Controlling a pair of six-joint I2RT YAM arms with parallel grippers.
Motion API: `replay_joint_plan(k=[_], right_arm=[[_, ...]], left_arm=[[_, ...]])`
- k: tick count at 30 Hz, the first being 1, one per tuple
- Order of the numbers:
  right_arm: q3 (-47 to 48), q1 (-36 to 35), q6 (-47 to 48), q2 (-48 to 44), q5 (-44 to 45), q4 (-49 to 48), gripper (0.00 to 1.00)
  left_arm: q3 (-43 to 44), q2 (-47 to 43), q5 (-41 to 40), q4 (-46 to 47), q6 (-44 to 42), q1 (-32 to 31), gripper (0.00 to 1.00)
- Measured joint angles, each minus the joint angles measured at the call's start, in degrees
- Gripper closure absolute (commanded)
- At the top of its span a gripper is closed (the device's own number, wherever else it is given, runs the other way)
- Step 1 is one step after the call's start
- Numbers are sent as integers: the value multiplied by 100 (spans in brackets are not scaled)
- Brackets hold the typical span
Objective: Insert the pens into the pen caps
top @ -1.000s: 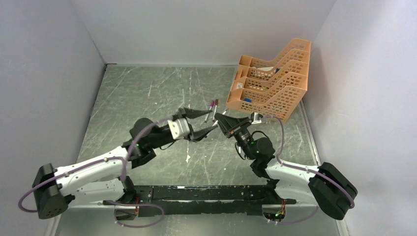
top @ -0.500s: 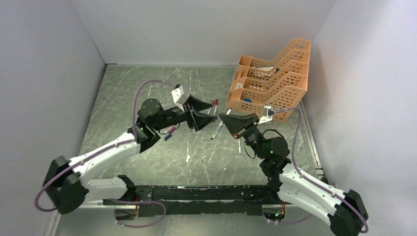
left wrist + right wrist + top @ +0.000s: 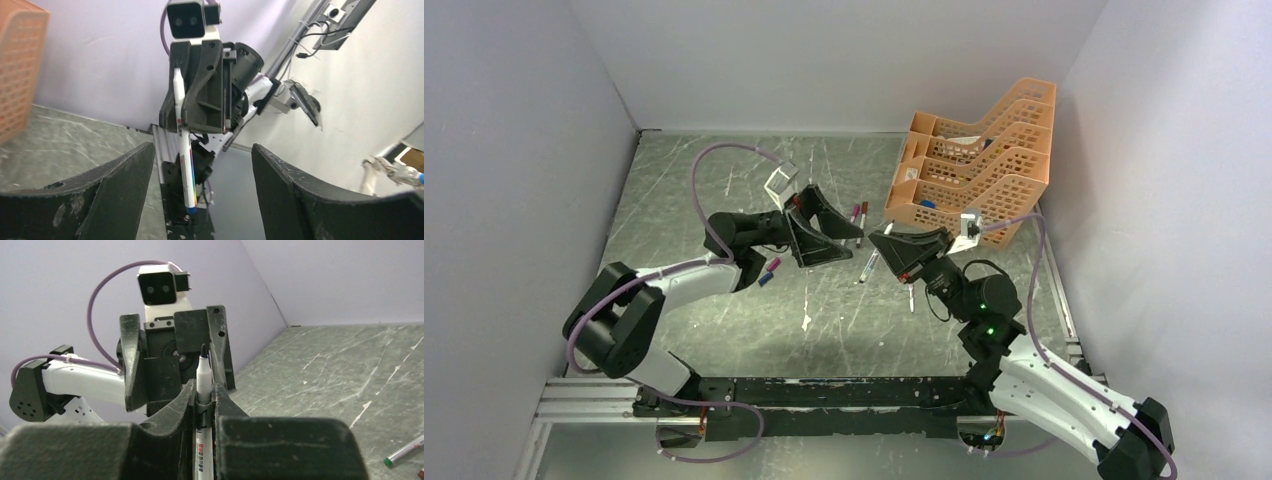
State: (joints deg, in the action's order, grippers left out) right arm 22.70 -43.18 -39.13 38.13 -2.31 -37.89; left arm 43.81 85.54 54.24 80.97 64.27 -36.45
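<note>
Left jaws released wide, a gap short of the pen (image 3: 202, 376) clenched in right jaws.

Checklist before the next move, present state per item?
1. Grip: right gripper clamped on pen: ok.
2. Tip: bare, pointing up: ok.
3. Cap in hand: not ok, left gripper jaws open, empty.
4. Caps available: ok, magenta cap and blue cap lie loose on the table.
5. Which cap matches this pen: cannot tell.
</note>
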Motion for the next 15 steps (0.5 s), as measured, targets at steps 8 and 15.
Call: replay_joint_plan(k=[8,15], right_arm=[[297,0,140,463,-214,-199,100],[313,0,162,732,-348,-516,100]], left_arm=[[-50,79,125,-105,-146,-398,18],[-50,-151,-74,-901,-955,-680,44]])
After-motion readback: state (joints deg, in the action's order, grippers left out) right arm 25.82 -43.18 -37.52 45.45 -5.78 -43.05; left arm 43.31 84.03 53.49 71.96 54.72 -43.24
